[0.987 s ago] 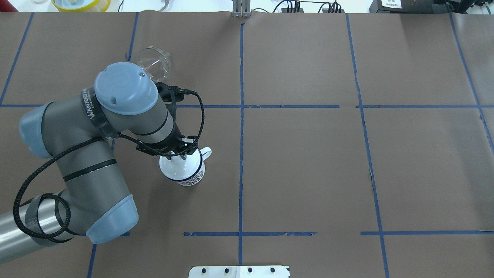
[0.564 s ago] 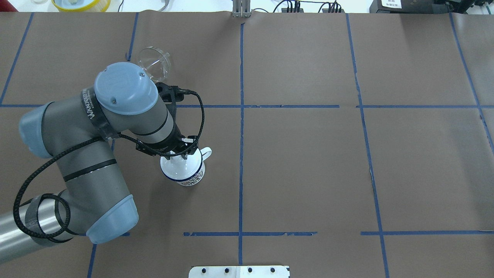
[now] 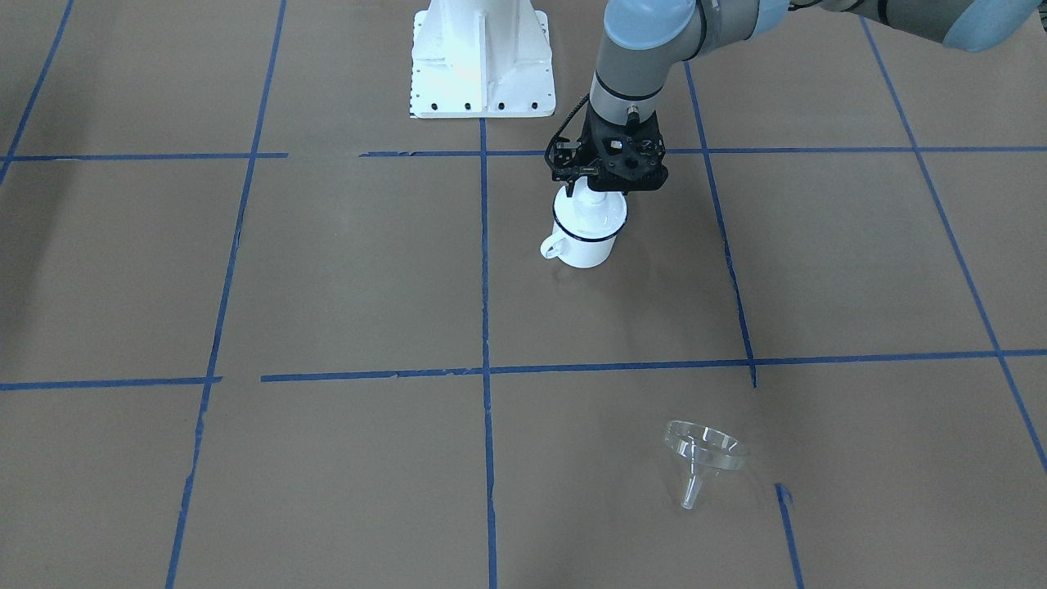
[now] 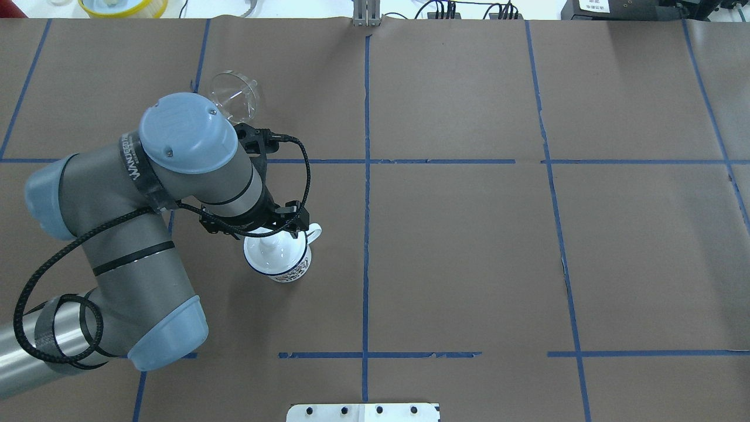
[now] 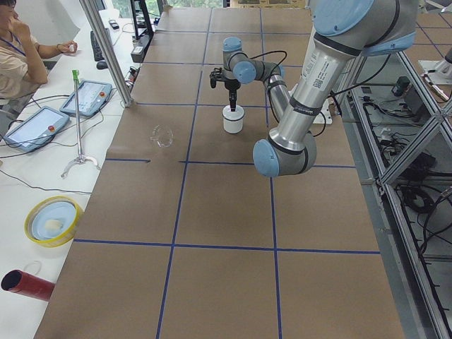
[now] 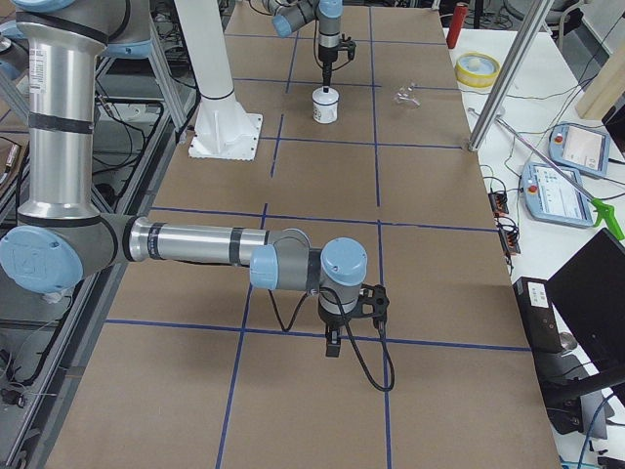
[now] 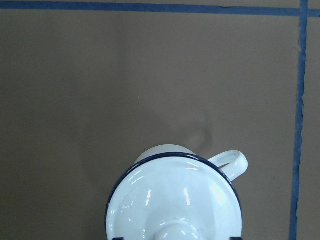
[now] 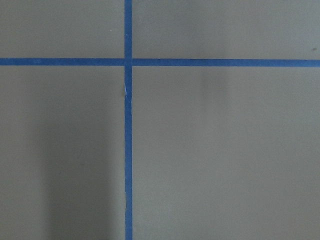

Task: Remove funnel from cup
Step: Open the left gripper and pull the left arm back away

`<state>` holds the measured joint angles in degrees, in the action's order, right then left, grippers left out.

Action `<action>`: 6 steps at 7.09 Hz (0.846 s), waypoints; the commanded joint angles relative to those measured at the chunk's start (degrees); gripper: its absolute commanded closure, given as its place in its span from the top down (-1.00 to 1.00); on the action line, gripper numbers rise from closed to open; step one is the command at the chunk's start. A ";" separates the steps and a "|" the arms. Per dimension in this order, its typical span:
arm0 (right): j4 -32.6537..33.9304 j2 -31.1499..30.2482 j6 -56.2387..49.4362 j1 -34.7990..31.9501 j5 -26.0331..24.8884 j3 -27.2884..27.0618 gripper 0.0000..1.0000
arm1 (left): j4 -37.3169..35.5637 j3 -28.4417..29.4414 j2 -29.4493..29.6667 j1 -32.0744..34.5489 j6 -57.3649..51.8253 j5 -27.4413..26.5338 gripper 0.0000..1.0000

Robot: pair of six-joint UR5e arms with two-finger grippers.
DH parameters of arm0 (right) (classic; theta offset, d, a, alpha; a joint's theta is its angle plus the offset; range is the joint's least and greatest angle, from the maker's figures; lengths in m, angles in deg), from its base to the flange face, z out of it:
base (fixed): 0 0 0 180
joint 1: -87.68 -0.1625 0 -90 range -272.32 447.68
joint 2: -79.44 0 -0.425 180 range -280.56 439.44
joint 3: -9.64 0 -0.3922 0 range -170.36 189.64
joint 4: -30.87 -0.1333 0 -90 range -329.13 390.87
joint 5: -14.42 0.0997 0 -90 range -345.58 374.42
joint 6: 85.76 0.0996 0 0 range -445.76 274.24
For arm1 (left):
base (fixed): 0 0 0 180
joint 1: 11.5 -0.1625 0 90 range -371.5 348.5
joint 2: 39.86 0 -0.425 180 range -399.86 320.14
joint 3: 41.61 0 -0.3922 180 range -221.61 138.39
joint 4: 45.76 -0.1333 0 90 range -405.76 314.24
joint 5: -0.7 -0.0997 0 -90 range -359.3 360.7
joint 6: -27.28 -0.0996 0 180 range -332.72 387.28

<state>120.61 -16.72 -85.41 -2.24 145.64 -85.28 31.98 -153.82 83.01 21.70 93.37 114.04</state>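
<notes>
The clear funnel [image 3: 699,458] lies on its side on the brown table, apart from the cup, and shows in the overhead view [image 4: 234,97] beyond my left arm. The white cup [image 3: 585,245] with the blue rim stands upright with a white domed lid [image 3: 590,211] with a knob on it. My left gripper [image 3: 590,186] hangs just above the knob. In the left wrist view the lid [image 7: 175,200] fills the bottom, and the dark fingertips stand wide apart on either side of the knob, open. My right gripper [image 6: 333,344] hovers far off over bare table; I cannot tell its state.
The white robot base [image 3: 481,57] stands behind the cup. A yellow bowl [image 4: 123,6] sits beyond the table's far left corner. Tablets [image 5: 85,99] and a stand lie on the side bench. Blue tape lines [image 8: 128,120] cross the brown paper.
My left gripper has risen a little off the lid and its fingers have spread away from the knob. Cup, lid and funnel have stayed put.
</notes>
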 commanded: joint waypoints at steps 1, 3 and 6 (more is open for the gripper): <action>0.00 0.00 0.00 0.00 0.00 0.00 1.00 | -0.31 -7.88 -4.10 4.29 -11.07 0.56 1.00; 0.00 0.00 0.00 0.00 0.00 0.00 1.00 | -0.23 -11.54 -11.48 16.39 -24.45 5.80 1.00; 0.00 0.00 0.00 0.00 0.00 0.00 1.00 | -0.05 -4.65 -23.70 37.83 -53.95 16.53 1.00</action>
<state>120.61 -16.72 -85.41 -2.24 145.64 -85.29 31.86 -162.63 64.10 50.52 51.74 126.22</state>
